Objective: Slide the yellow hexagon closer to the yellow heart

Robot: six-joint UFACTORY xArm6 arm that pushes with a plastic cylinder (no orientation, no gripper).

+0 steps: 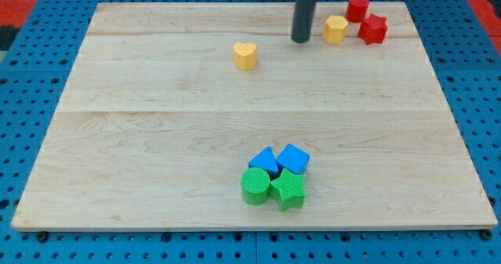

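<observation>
1. Although the rod ends in no jaws and so holds nothing, my tip [301, 40] is down on the wooden board [156, 139] near the view's top edge, just to the view's left of the yellow hexagon [336, 29], with a narrow gap showing between them. No contact can be made out.

2. Standing where it does, the tip sits between the hexagon and the yellow heart [245, 56], which is the wrong side for pushing. A shove from here would, I judge, send the hexagon toward the view's right, away from the heart.

3. The hexagon itself lies close to the board's top edge, with the red cylinder [358, 7] just above and to its right and the red star [373, 30] just beside it on the right. A narrow strip of bare wood separates it from the star.

4. Those two red blocks crowd the side the tip would need to reach, so getting behind the hexagon probably means going round by the view's bottom and squeezing in, or nudging at an angle.

5. The heart stands alone, lower and to the view's left of the hexagon, with bare wood all the way between them, so the path for the slide is open.

6. Far off near the view's bottom, a blue block [265, 161], a blue cube [293, 158], a green cylinder [254, 186] and a green star [287, 189] huddle together, well apart from everything above.
</observation>
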